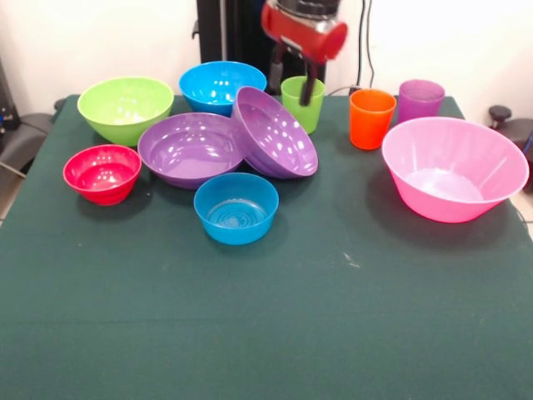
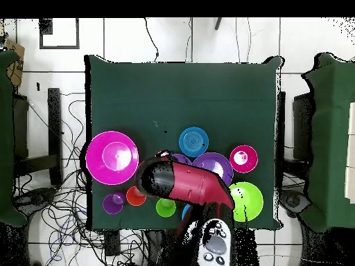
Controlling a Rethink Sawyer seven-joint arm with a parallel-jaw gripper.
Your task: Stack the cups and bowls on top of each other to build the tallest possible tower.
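My gripper (image 1: 293, 77) hangs at the table's far side, above and in front of the green cup (image 1: 302, 103). Its fingers stand apart: both are higher than the cup's rim, so it is open and holds nothing. The orange cup (image 1: 371, 118) and the purple cup (image 1: 420, 100) stand to the right. A purple bowl (image 1: 276, 133) leans tilted on the other purple bowl (image 1: 190, 148). The lime bowl (image 1: 126, 107), a blue bowl (image 1: 221, 86), the red bowl (image 1: 102, 172), a small blue bowl (image 1: 236, 207) and the big pink bowl (image 1: 454, 168) stand apart.
In the overhead view the red arm (image 2: 184, 183) covers the tilted purple bowl and most of one blue bowl. The green cup (image 2: 166, 207) and the pink bowl (image 2: 111, 158) show beside it. The dark green cloth (image 1: 266, 333) covers the table.
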